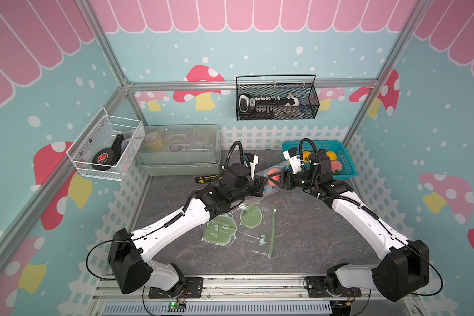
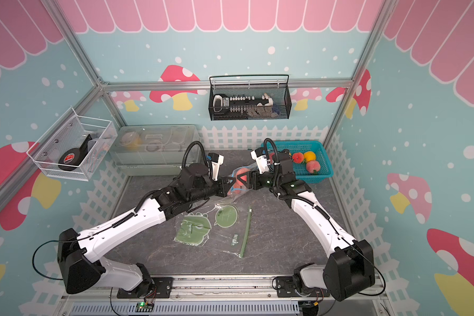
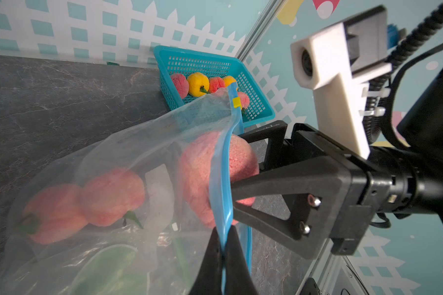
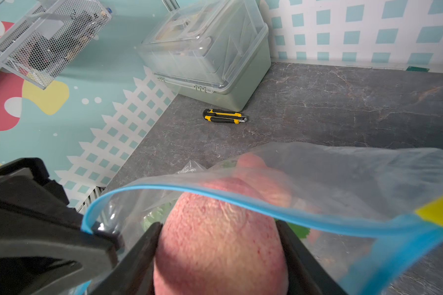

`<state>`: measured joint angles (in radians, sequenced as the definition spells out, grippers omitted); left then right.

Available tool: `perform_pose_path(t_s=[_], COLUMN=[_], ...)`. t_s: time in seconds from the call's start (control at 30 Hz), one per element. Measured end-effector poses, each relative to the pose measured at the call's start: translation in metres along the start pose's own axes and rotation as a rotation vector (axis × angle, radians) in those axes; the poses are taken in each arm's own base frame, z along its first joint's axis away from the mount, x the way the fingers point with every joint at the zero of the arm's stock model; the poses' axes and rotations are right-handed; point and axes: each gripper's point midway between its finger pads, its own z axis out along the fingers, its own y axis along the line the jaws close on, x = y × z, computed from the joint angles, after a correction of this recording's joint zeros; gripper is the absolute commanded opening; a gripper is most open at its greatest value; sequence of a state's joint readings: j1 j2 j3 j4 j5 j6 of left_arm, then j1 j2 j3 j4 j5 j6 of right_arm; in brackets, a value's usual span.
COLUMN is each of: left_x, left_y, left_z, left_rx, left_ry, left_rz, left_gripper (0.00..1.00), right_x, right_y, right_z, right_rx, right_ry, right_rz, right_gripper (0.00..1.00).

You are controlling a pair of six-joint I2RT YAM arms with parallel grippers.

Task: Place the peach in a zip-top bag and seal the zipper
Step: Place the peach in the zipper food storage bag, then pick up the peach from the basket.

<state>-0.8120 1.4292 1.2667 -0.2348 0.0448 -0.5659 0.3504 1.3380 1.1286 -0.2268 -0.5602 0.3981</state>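
Observation:
My right gripper (image 4: 218, 224) is shut on a pink peach (image 4: 220, 242), one finger on each side. The peach (image 3: 243, 158) sits halfway through the mouth of the clear zip-top bag (image 3: 128, 143), under its blue zipper strip (image 4: 241, 201). My left gripper (image 3: 223, 229) is shut on that zipper strip (image 3: 220, 189) and holds the bag's mouth up. Two more pink fruits (image 3: 113, 196) lie inside the bag. A yellow slider tab (image 3: 236, 102) sits at the zipper's far end. In both top views the two grippers (image 1: 264, 180) (image 2: 241, 182) meet over the back of the table.
A teal basket (image 1: 348, 169) with more peaches and yellow fruit stands at the back right. A second bag with green prints (image 1: 238, 227) lies flat mid-table. A yellow utility knife (image 4: 224, 116) lies by a clear storage box (image 1: 178, 150). Wire baskets hang on the walls.

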Motion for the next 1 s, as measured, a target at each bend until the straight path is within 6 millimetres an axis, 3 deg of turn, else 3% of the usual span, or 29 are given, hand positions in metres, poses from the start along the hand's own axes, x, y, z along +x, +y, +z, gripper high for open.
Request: perform_pose_path(t_s=[0.27, 0.67, 0.8, 1.0], left_x=[0.001, 0.0, 0.0, 0.0], left_y=[-0.001, 0.0, 0.0, 0.001], left_z=[0.0, 0.001, 0.001, 0.001], left_rx=[0.004, 0.003, 0.002, 0.0], left_ry=[0.003, 0.003, 0.002, 0.001], left_rz=[0.0, 0.0, 0.0, 0.0], left_gripper=[0.0, 0.0, 0.0, 0.0], right_x=[0.004, -0.007, -0.017, -0.028], right_y=[-0.001, 0.001, -0.014, -0.059], right_z=[0.003, -0.009, -0.028, -0.069], right_rx=[0.015, 0.05, 0.192, 0.535], right_ry=[0.012, -0.036, -0.105, -0.223], right_rz=[-0.007, -0.052, -0.074, -0.076], right_gripper=[0.79, 0.81, 0.8, 0.84])
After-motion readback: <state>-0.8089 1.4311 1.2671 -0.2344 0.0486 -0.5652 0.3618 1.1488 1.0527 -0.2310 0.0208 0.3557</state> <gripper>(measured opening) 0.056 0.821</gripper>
